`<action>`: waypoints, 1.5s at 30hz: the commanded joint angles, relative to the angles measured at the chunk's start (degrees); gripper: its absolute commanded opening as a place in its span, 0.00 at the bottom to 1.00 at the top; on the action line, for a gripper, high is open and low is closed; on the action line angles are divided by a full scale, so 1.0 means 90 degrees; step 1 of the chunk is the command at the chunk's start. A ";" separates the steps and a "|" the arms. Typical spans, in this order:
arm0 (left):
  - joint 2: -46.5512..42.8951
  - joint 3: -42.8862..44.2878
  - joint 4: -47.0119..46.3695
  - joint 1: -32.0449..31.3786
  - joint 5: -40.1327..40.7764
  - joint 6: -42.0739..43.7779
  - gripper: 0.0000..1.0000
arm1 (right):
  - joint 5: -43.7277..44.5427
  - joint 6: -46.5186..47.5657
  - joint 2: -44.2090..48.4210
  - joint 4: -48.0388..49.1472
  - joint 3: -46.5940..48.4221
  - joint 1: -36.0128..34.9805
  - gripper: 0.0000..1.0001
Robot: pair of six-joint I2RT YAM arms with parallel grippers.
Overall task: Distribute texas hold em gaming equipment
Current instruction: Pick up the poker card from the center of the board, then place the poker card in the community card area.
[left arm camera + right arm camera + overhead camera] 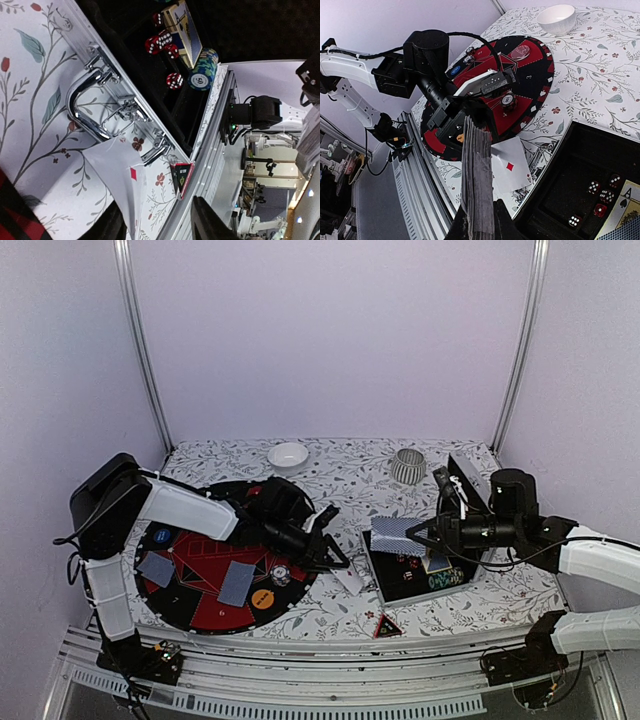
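My left gripper (338,552) (157,212) hangs low over the table, just right of the round black-and-red mat (200,560). Its jaws stand apart. A face-up ace of diamonds (117,167) (512,165) lies tilted on the cloth, one end against the left finger (107,227). My right gripper (420,532) (477,222) is shut on a deck of patterned-back cards (395,533) (477,185), held on edge above the open black case (400,585). Two cards (237,583) lie face down on the mat, with an orange disc (262,598) and a blue disc (162,536). A red triangular marker (388,626) (182,175) sits by the table's near edge.
The case holds red dice (160,42), a striped chip stack (204,70) and a card box (185,30); its metal handle (87,107) faces the ace. A white bowl (288,454) and a ribbed grey cup (408,466) stand at the back.
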State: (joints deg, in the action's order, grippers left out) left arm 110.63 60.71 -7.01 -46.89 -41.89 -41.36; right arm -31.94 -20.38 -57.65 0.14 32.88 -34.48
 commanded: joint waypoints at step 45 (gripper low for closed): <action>-0.1445 0.2650 0.8148 0.2942 0.2790 0.5161 0.00 | -0.0270 0.1617 -0.0187 -0.0627 0.1093 0.0022 0.02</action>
State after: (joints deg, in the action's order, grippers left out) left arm 96.77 86.91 68.12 -20.64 -8.82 0.56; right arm -33.04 -7.27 -58.63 -6.24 40.88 -34.48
